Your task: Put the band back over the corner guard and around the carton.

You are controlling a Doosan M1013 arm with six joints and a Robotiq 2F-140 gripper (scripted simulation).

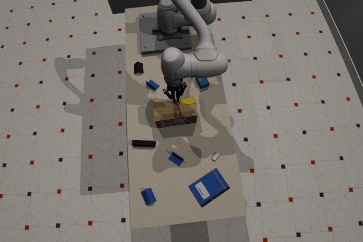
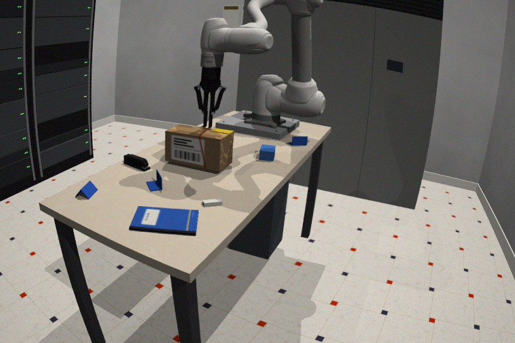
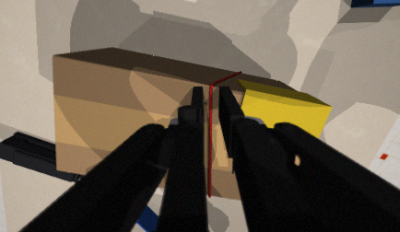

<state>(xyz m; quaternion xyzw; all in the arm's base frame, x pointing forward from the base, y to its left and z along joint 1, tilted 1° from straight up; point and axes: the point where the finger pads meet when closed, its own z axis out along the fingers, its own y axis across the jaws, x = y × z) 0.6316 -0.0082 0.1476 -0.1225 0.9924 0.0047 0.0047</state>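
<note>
The brown carton (image 1: 162, 109) (image 2: 224, 153) (image 3: 92, 87) sits level on the table. A yellow corner guard (image 1: 187, 100) (image 2: 222, 130) (image 3: 281, 112) lies over its robot-side top edge, near the right end in the top view. The red band (image 1: 179, 109) (image 2: 202, 147) (image 3: 210, 166) crosses the top beside the guard, not over it, and slants down both long sides. My gripper (image 1: 175, 101) (image 2: 207, 126) (image 3: 210, 101) points down at the carton top, fingers slightly open, one on each side of the band with narrow gaps. The carton's underside is hidden.
Blue angle pieces (image 1: 152, 84) (image 1: 175, 159) (image 1: 148, 196) and a blue block (image 1: 202, 82) (image 2: 267, 152) lie around. There are also a black stapler (image 1: 143, 143) (image 2: 136, 161), a black block (image 1: 138, 68), a white bar (image 1: 215, 155) and a blue book (image 1: 213, 182) (image 2: 169, 220).
</note>
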